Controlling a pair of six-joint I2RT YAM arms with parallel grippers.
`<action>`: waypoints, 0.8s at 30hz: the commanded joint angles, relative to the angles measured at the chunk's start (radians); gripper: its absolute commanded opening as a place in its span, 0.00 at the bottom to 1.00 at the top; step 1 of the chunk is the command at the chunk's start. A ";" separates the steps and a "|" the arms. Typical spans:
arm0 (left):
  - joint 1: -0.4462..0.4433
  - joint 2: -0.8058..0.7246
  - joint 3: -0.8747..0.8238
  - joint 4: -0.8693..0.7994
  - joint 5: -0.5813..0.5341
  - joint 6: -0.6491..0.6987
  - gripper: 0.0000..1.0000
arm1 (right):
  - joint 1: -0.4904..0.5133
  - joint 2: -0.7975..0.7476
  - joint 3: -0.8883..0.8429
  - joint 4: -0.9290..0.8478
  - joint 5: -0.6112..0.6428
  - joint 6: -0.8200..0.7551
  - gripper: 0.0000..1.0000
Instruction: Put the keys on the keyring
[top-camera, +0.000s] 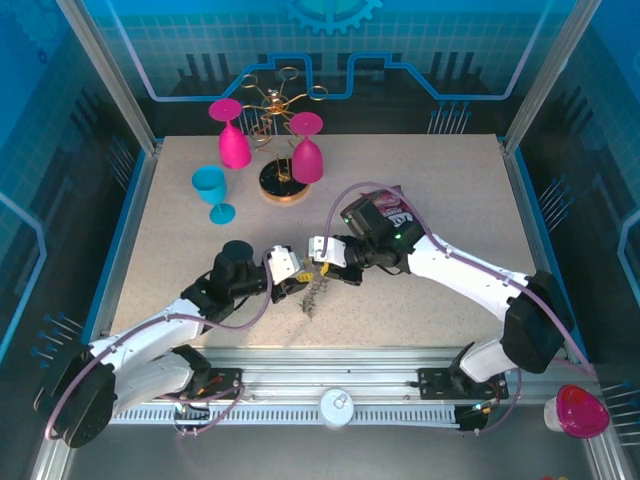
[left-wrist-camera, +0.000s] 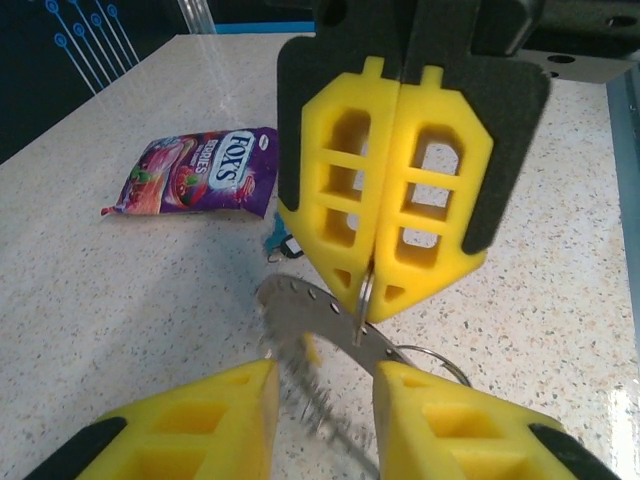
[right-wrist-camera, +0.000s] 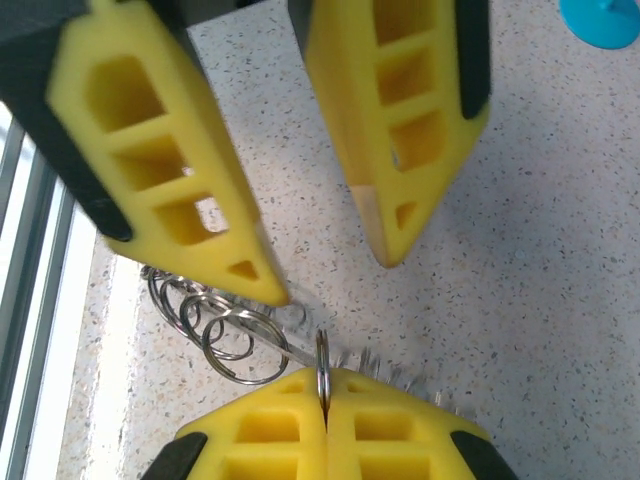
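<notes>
The keyring (left-wrist-camera: 300, 305), a large flat grey metal hoop edged with many small wire loops (right-wrist-camera: 235, 335) like a gear, is held well above the speckled beige tabletop (top-camera: 450, 180). In the top view it is at about 6 o'clock from the tabletop's centre, between the two arms. Its loops bunch on one side and thin to a row of fine teeth along the rim.

The right end effector (left-wrist-camera: 372, 295) is closed, with its yellow pads pressed flat together on one thin wire loop at the hoop's edge. The left end effector (right-wrist-camera: 330, 272) stands with its yellow fingers apart, one on each side of the hoop. One fingertip is at the rim and blurred, the other is clear of it.

In the left wrist view, at 11 o'clock from the hoop, lies a purple Fox's candy bag (left-wrist-camera: 200, 175). A tiny dark and teal object (left-wrist-camera: 280, 243), too small to identify, lies between the two. At 11 o'clock on the tabletop stand a gold wire rack on a round base (top-camera: 275, 150), two pink plastic goblets (top-camera: 233, 140) and a blue plastic goblet (top-camera: 212, 190), all well away from the end effectors.
</notes>
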 joint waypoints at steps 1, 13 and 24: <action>0.006 0.019 0.033 0.077 0.069 0.029 0.29 | 0.017 -0.042 0.015 -0.023 -0.046 -0.036 0.00; 0.006 0.059 0.042 0.111 0.126 0.004 0.29 | 0.042 -0.036 0.039 -0.011 -0.049 -0.026 0.00; 0.007 -0.025 -0.023 0.115 0.064 0.009 0.30 | 0.012 -0.057 -0.009 0.051 0.004 0.013 0.00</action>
